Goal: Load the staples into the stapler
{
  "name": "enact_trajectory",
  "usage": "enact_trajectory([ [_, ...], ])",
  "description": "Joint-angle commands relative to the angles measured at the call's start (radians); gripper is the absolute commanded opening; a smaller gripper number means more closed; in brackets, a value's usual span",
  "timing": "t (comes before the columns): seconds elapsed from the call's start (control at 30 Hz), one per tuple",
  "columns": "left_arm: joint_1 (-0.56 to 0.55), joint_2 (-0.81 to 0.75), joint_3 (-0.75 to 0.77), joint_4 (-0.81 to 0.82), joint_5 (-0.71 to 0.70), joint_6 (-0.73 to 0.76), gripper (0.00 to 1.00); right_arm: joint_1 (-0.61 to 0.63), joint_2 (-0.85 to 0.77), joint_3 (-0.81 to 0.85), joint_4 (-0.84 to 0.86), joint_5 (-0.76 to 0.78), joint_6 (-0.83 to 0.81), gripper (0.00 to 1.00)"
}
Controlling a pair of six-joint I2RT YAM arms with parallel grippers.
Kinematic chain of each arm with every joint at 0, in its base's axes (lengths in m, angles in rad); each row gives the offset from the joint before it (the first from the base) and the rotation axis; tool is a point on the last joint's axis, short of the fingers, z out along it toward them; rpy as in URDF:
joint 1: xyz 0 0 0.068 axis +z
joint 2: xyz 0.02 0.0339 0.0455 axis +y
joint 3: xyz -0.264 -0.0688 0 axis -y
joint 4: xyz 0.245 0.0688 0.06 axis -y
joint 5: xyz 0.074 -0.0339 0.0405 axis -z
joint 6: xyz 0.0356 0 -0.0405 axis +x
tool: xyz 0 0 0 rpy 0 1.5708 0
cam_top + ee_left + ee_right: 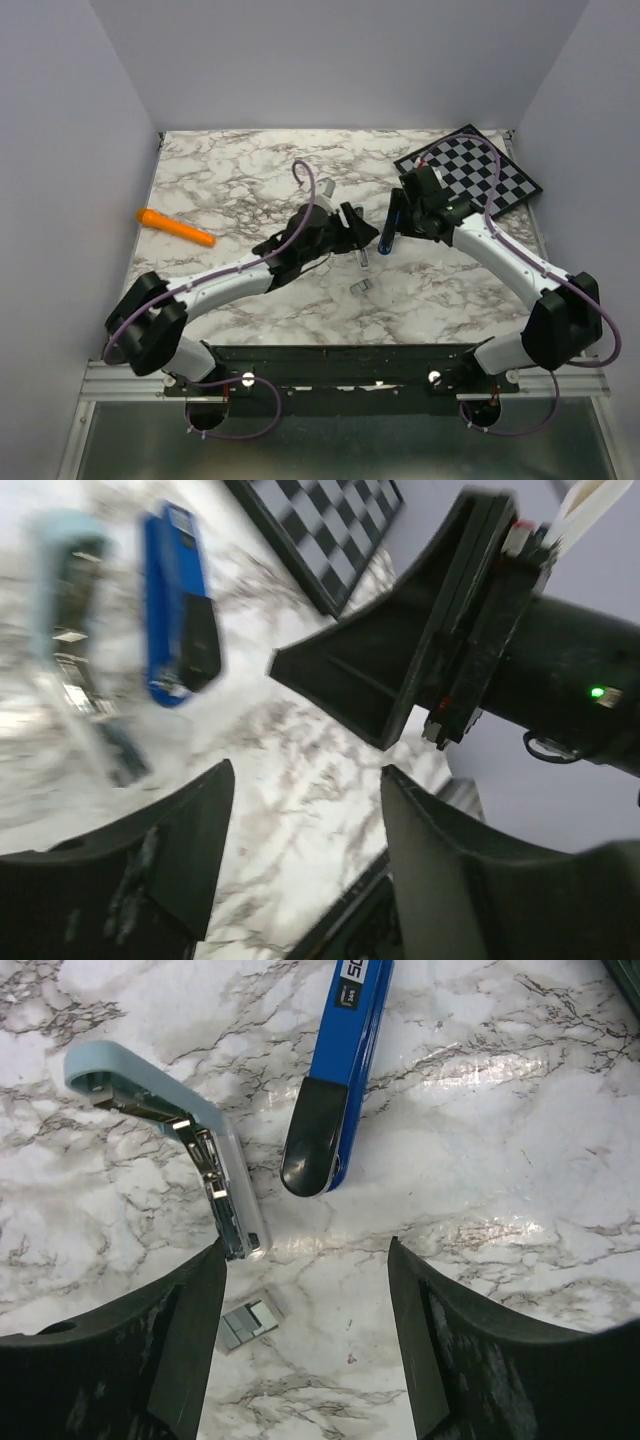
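the stapler (pixel 335 1090) lies opened out mid-surface (pixel 520 1160), with the staples (pixel 248 1322) just in front of it, not touching. a pen (pixel 175 227) lies well to the left, and a checkerboard (pixel 468 170) sits at the far right corner.

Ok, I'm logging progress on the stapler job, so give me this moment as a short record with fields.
stapler: opened, light blue top with its metal channel showing
staples: loose on the marble table, by the top's metal tip, not loaded
left tool: open, empty
right tool: open, empty
elsewhere: orange stick, checkerboard
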Motion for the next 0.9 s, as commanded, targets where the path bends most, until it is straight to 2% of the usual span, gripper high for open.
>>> enact_trajectory([
  [0.0, 0.112, -0.172, -0.133, -0.096, -0.156, 0.148, 0.78, -0.006, 0.128, 0.095, -0.097, 0.025, 0.035, 0.73],
  [0.2, 0.268, -0.411, -0.224, -0.208, -0.261, 0.404, 0.99, -0.017, 0.319, 0.213, -0.137, 0.016, 0.050, 0.72],
  [0.27, 0.291, -0.468, -0.227, -0.221, -0.307, 0.517, 0.99, -0.023, 0.356, 0.243, -0.143, 0.021, 0.056, 0.70],
  [0.4, 0.299, -0.525, -0.220, -0.201, -0.413, 0.653, 0.99, -0.034, 0.425, 0.272, -0.162, 0.022, 0.065, 0.66],
  [0.53, 0.301, -0.543, -0.218, -0.140, -0.465, 0.714, 0.99, -0.039, 0.465, 0.287, -0.166, 0.002, 0.055, 0.54],
  [0.67, 0.301, -0.531, -0.198, -0.094, -0.505, 0.771, 0.99, -0.039, 0.455, 0.277, -0.179, 0.014, 0.021, 0.36],
  [0.8, 0.301, -0.523, -0.187, -0.038, -0.548, 0.845, 0.99, -0.049, 0.400, 0.212, -0.177, 0.025, -0.100, 0.27],
  [0.87, 0.301, -0.526, -0.200, -0.028, -0.568, 0.872, 0.99, -0.061, 0.374, 0.160, -0.165, 0.014, -0.154, 0.18],
])
